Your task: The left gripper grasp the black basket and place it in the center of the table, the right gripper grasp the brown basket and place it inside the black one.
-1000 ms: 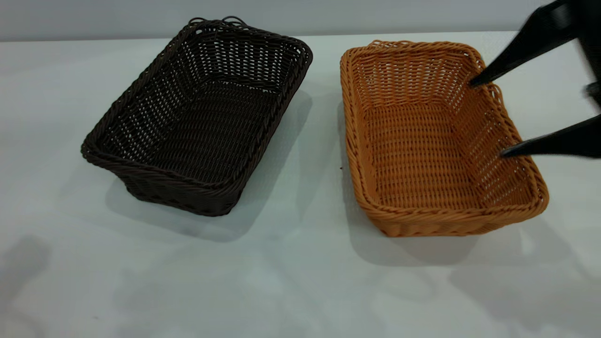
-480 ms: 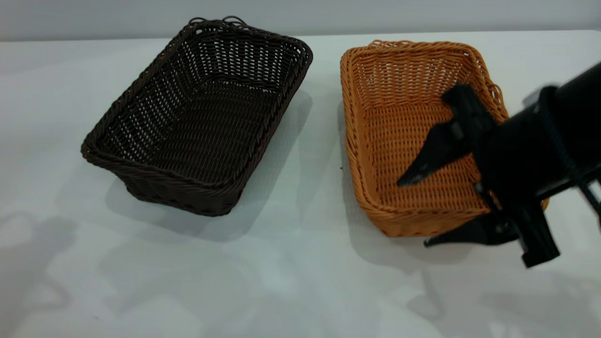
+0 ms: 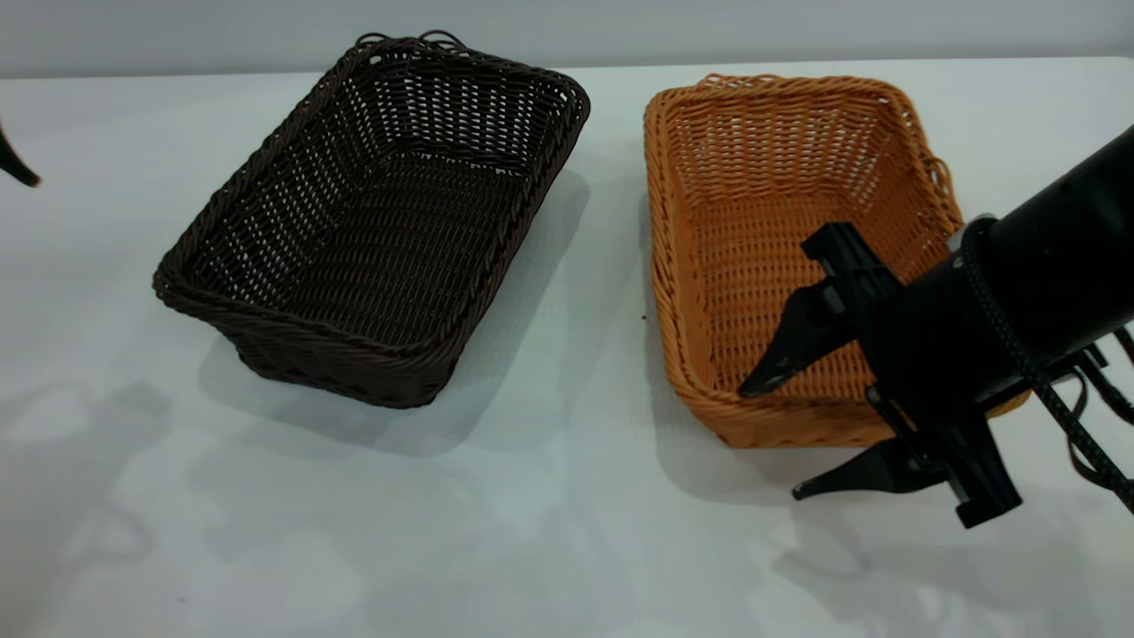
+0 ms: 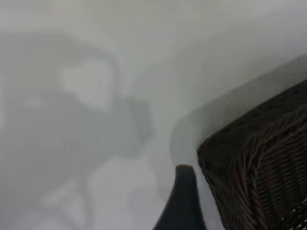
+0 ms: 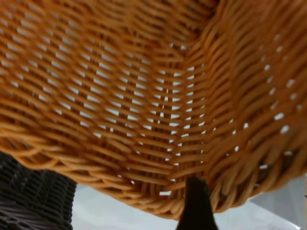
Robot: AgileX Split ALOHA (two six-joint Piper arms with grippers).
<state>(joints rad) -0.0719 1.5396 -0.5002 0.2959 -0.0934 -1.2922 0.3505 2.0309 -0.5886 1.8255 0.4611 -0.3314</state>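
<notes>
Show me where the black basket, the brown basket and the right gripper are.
black basket (image 3: 381, 239), exterior view, woven floor.
brown basket (image 3: 753, 266), exterior view, inner floor.
right gripper (image 3: 771, 439), exterior view, midway between open fingertips straddling the near rim.

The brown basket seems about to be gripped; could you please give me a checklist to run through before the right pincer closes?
1. Right pincer open: ok.
2. Fingers straddle the near wall of the brown basket, one finger inside, the other outside: ok.
3. Black basket already at the table centre: not ok; it stands left of the brown one, ungrasped.
4. Left pincer on the black basket: not ok; a fingertip is beside its corner, apart.
5. Black basket empty to receive: ok.
6. Inner finger depth against the wall: cannot tell.
</notes>
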